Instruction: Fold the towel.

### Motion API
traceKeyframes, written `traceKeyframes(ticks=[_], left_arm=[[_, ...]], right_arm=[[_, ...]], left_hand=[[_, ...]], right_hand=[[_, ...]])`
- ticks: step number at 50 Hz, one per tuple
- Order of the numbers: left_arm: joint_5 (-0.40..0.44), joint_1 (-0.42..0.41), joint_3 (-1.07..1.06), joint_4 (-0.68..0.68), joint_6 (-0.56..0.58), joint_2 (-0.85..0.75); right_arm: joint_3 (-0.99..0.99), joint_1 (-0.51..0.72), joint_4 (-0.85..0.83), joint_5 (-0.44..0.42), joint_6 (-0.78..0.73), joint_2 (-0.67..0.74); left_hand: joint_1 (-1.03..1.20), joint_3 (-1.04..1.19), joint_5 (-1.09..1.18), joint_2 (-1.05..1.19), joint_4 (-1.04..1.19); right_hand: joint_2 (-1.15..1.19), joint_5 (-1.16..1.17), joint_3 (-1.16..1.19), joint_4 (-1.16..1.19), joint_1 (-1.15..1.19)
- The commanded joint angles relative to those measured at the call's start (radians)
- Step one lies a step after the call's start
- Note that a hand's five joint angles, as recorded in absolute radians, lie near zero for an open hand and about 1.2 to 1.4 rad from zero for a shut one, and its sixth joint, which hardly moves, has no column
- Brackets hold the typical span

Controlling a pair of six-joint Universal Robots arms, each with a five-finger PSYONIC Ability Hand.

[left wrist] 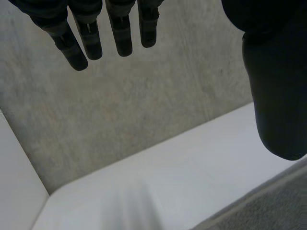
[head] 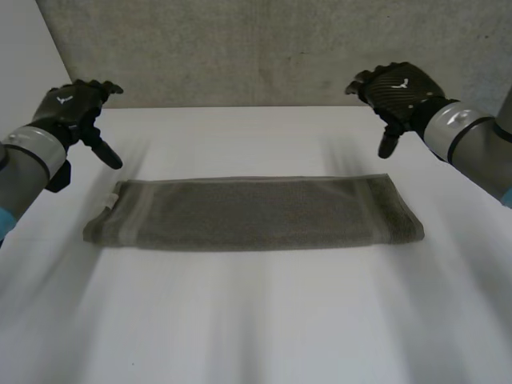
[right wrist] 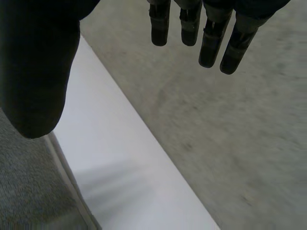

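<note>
Well, head view: grey-green terry towel lies as a long flat band in the middle of the white tabletop. Its layered edges suggest the lengthwise fold is done. Black left hand hovers off the towel's left end and black right hand off its right end, both clear of it and holding nothing.

Left wrist view: fingers hang straight, thumb apart, towel corner beside the thumb.

Right wrist view: fingers loose and spread, empty, towel end by the thumb.

Likely left: a crosswise fold, end to end.

Towel on table btwn L hand, R hand
</note>
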Motion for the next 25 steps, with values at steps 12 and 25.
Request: traceKeyframes(ticks=[12,25], left_arm=[[-0.004,-0.026,-0.514,0.421,-0.084,0.301],[-0.004,-0.043,-0.599,0.557,-0.096,0.232]], right_arm=[[0.49,-0.015,-0.133,0.212,-0.023,-0.092],[0.523,-0.085,-0.27,0.158,-0.023,0.042]], left_hand=[[-0.088,-0.073,-0.218,-0.083,-0.084],[-0.088,-0.073,-0.218,-0.083,-0.084]], right_hand=[[-0.07,-0.06,-0.071,-0.08,-0.056],[0.108,0.118,0.107,0.098,0.121]])
